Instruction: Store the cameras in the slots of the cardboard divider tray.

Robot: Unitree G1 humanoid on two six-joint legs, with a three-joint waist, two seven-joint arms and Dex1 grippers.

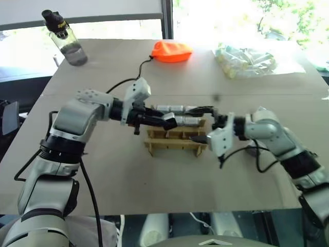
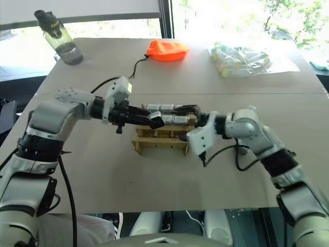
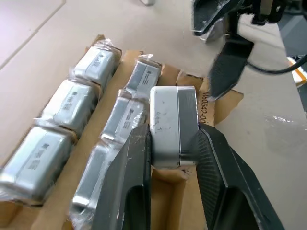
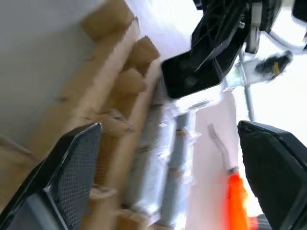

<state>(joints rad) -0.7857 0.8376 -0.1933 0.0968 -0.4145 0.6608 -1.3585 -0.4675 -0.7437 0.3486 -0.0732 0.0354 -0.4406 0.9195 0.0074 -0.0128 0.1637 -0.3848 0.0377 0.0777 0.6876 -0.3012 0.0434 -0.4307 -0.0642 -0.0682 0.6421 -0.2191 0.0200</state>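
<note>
Left wrist view: left gripper (image 3: 172,143) clenched on silver-grey camera (image 3: 171,125), held over front row of cardboard divider tray (image 1: 175,141). Wrapped cameras (image 3: 72,100) fill back and middle rows. Right gripper (image 4: 168,158) released, fingers wide, over tray's right end. Bare table (image 1: 154,180) before tray's front edge.

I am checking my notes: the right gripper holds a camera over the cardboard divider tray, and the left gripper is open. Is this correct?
The sides are swapped. In the left wrist view, the left gripper is shut on a camera over the cardboard divider tray; the right gripper is open.
</note>
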